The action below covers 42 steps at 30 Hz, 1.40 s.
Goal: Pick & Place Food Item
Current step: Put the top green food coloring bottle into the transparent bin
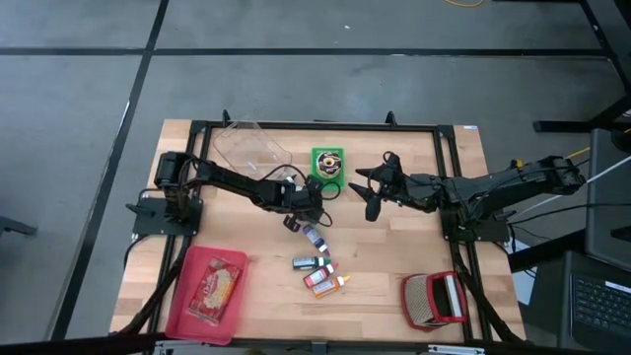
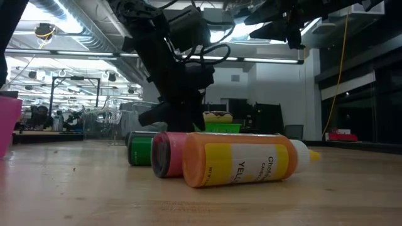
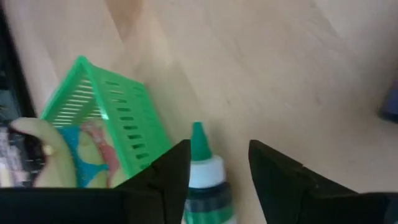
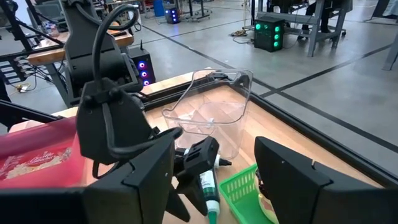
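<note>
A small white bottle with a green tip (image 3: 203, 167) sits between the fingers of my left gripper (image 3: 217, 180) at the table's middle (image 1: 312, 203), tip toward the green basket (image 3: 106, 118). The gripper is open: a gap shows between the bottle and one finger. From the right wrist view the bottle (image 4: 207, 180) slants down beside the basket (image 4: 239, 186). My right gripper (image 1: 373, 193) hangs open in the air right of the basket, holding nothing. The basket (image 1: 327, 163) holds a small yellow and blue item. My left gripper has the bottle's white shoulder (image 3: 194, 177) lying against the inner side of one finger (image 3: 174, 180); the other finger (image 3: 273, 180) stands apart from it. The fingers slant down from the table's left, along the bottle. Whether the bottle's underside rests on the table is hidden.
A clear plastic tub (image 1: 246, 148) stands at the far left. Several small bottles (image 1: 317, 264) lie near the front middle, an orange one (image 2: 239, 164) nearest the low camera. A red tray with a snack packet (image 1: 209, 289) is front left, a red grater-like basket (image 1: 434, 299) front right.
</note>
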Available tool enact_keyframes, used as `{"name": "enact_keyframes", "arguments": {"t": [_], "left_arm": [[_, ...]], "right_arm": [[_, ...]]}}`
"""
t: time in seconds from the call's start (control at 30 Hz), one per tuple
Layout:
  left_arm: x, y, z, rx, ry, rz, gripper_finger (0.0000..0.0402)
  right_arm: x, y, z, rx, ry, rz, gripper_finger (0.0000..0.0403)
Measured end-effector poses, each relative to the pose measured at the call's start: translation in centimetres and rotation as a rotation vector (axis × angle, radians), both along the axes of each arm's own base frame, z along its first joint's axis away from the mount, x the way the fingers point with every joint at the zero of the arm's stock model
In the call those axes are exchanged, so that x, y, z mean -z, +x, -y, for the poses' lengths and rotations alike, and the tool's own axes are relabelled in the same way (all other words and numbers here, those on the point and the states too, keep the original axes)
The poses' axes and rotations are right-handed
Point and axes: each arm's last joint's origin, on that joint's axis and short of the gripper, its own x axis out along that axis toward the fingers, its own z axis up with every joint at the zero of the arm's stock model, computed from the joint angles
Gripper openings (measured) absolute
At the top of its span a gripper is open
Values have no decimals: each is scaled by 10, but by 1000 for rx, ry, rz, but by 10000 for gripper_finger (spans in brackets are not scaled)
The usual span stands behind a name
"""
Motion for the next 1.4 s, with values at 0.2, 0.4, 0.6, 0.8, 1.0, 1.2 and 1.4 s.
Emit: {"name": "enact_keyframes", "arguments": {"t": [0.2, 0.4, 0.6, 0.8, 1.0, 1.2, 1.4], "left_arm": [[0, -1, 1, 14, -12, -9, 169], [0, 0, -6, -23, -21, 8, 166], [0, -2, -16, -84, -46, 8, 164], [2, -4, -20, -82, -94, -15, 154], [4, -4, -20, -81, -99, -22, 147], [16, 4, -27, -105, -128, -70, 147], [20, 18, -32, -134, -111, -149, 141]], "right_arm": [[0, 0, 0, 0, 0, 1, 226], [-1, 0, 0, -1, 1, 13, 226], [-2, 1, 0, -2, -6, 22, 226], [-3, 1, 0, -3, -5, 26, 226], [-3, 1, 0, -3, -5, 27, 226], [-3, 1, 0, -3, -5, 34, 226], [-3, 1, 0, -3, -5, 33, 226]]}}
